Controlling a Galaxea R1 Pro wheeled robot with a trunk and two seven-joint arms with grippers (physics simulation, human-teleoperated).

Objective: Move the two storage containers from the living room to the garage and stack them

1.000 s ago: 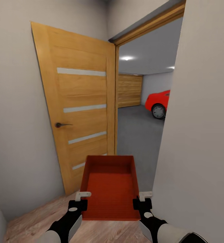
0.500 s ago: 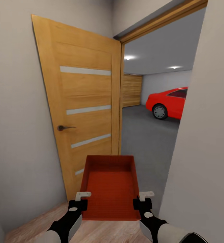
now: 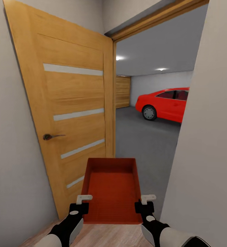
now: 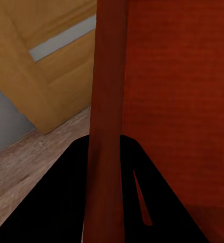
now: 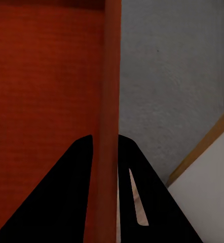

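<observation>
I carry one orange-red storage container (image 3: 111,190) level in front of me, open side up and empty. My left gripper (image 3: 83,201) is shut on its left wall (image 4: 108,101), and my right gripper (image 3: 144,201) is shut on its right wall (image 5: 109,101). In both wrist views the thin wall runs between the dark fingers. Through the doorway ahead lies the garage with its dark grey floor (image 3: 144,140) and a red car (image 3: 164,103). I stand on light wood planks (image 3: 103,236) at the threshold.
An open wooden door (image 3: 68,113) with a dark handle (image 3: 49,137) stands close on my left. A white wall (image 3: 209,137) bounds the doorway on my right. The wooden door frame (image 3: 154,24) crosses overhead. Ceiling lights glow in the garage.
The view has moved forward and turned; the door looms larger on the left and more of the car shows. The container and both grippers hold the same pose.
</observation>
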